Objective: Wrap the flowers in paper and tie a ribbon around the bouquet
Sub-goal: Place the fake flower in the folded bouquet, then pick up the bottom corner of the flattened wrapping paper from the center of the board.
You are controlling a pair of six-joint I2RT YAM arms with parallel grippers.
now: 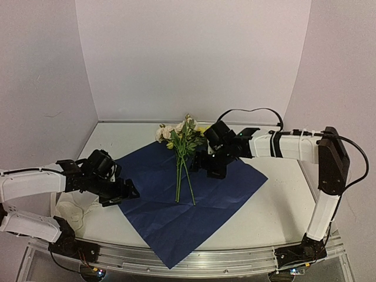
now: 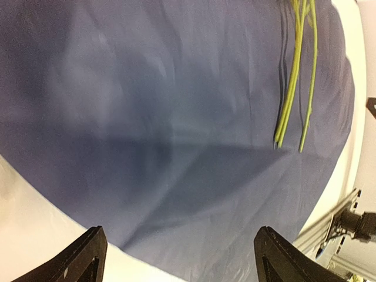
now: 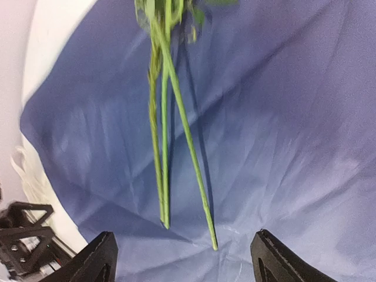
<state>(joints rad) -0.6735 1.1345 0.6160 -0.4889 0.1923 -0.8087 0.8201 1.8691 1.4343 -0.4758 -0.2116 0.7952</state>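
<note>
Tabletop (image 1: 282,205): pale, with walls on the far, left and right sides. Bare surface shows to the right of the paper and along the far left.

Paper (image 1: 158,205): one dark blue sheet lying flat and turned corner-on like a diamond. Its near corner hangs over the tabletop's front edge. The right corner lies free with nothing on it. My reading is that the diagonal layout lets the side corners fold in over the stems to make a cone. No fold has been made yet.

Left pincer (image 2: 179,261): low over the left part of the sheet, jaws spread wide, nothing between them. The paper's left edge and white tabletop show just ahead of its tips, so it seems placed to take that side.

Right pincer (image 3: 183,258): over the sheet just right of the stems, jaws apart and released, gripping nothing. Paper and stem ends show ahead of the gap.

Flowers (image 1: 182,138): a small bunch lying along the diamond's middle, blooms at the far corner and stem ends pointing toward the arms. The stems stop near the sheet's centre, leaving blue paper on both sides and below to wrap with. Both pincers are near the stems, so room between them is tight.

Ribbon (image 1: 71,207), as I judge it: a pale crumpled heap at the left edge, beside the left arm and off the paper. Lettering is too small to tell.
</note>
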